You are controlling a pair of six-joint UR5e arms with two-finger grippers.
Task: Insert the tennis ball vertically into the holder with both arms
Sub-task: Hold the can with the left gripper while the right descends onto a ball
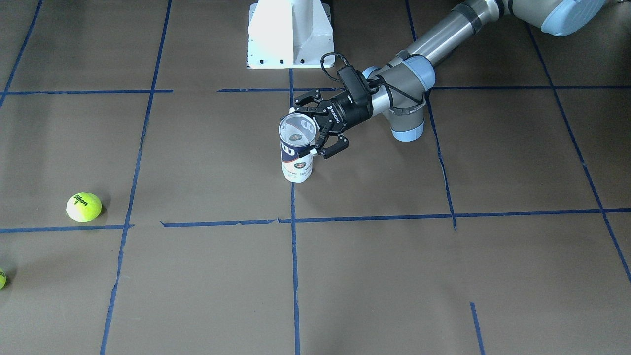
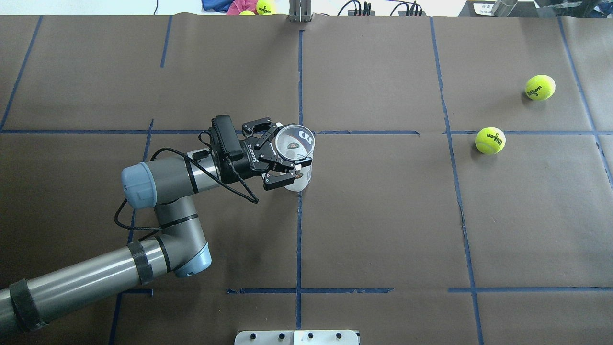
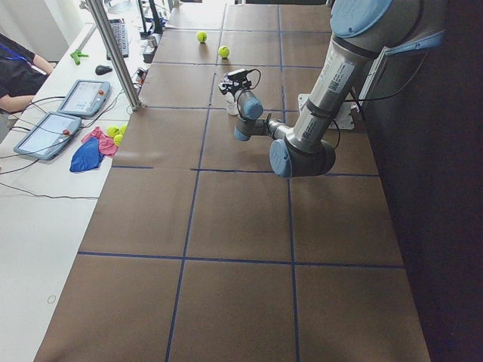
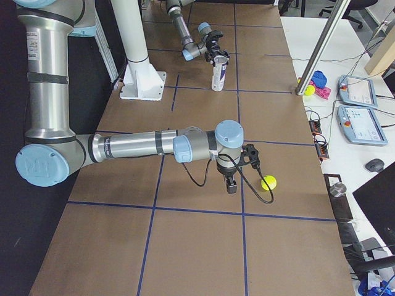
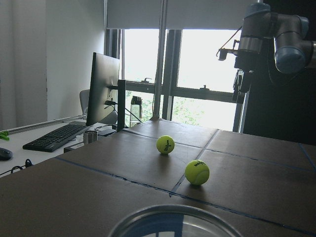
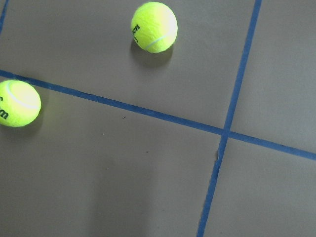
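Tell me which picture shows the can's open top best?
The overhead view: it looks almost straight down into the can, whole rim showing. The front view shows it slanted, label too. Side views show it small and far. The left wrist view catches a blurry bit of rim; the right wrist view, nothing.

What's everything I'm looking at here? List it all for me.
holder: one, clear with white-and-navy label, upright mid-table
tennis balls: two, yellow-green, on the table toward the robot's right
table: one, brown with blue tape grid
pedestal: one, white, at the robot's base
tablets: two, grey, side desk
monitor: one, black, side desk
left gripper: one, black, fingers either side of the holder, grip unclear
right gripper: one, black, pointing down near a ball, open
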